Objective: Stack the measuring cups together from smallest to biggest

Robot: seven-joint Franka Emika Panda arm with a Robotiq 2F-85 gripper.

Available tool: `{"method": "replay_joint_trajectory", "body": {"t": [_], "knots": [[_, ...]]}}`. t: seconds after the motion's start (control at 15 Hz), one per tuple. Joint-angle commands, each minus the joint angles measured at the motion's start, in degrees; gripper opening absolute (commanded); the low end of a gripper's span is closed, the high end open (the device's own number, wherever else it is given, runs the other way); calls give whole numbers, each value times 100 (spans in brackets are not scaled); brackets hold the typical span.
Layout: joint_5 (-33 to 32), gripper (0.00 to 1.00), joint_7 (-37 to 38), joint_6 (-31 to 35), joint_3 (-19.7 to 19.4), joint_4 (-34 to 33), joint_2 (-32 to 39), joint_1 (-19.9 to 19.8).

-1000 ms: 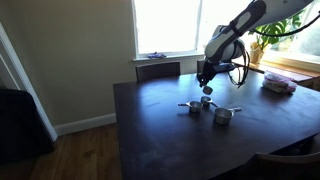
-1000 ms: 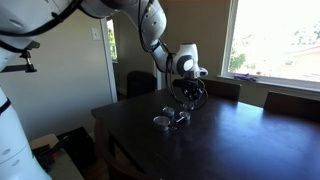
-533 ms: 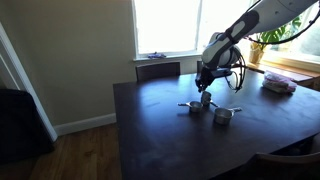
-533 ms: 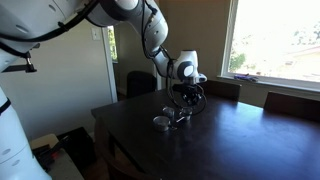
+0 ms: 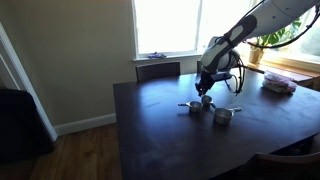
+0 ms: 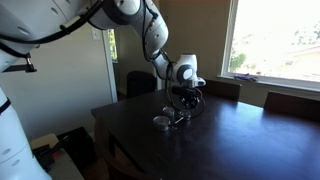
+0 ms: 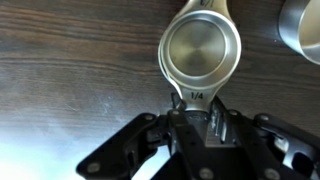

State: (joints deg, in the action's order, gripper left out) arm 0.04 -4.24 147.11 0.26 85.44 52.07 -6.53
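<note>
Tool (image 7: 197,120) clamped on flat handle of small round shiny silver metal measuring cup (image 7: 202,52) marked 1/4; bowl just ahead of tool, low over dark wooden worktop (image 7: 70,70). Larger silver cup (image 7: 300,25) ahead, off to side, possibly target. Centre bowl over it, level, handles aligned, then release.

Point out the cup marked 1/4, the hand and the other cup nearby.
Cup marked 1/4 (image 7: 202,50), wrist view, centre of its bowl.
Hand (image 7: 198,120), wrist view, midway between fingertips.
Other cup (image 7: 305,25), wrist view, visible part of bowl.

Both exterior views face the same table (image 5: 160,130) (image 6: 250,140) from afar — the wrist view looks straight down, close.
</note>
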Motion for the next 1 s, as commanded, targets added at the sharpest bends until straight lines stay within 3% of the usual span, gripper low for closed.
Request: {"method": "replay_joint_trajectory", "body": {"t": [0.0, 0.8, 0.87, 0.93], "knots": [[51, 12, -329, -57, 106, 521, -312, -131], [-203, 12, -1737, 184, 126, 2645, -1499, -537], [-226, 55, -1770, 270, 109, 2795, -1590, -531], [-269, 55, -1850, 351, 110, 2932, -1686, -542]]}}
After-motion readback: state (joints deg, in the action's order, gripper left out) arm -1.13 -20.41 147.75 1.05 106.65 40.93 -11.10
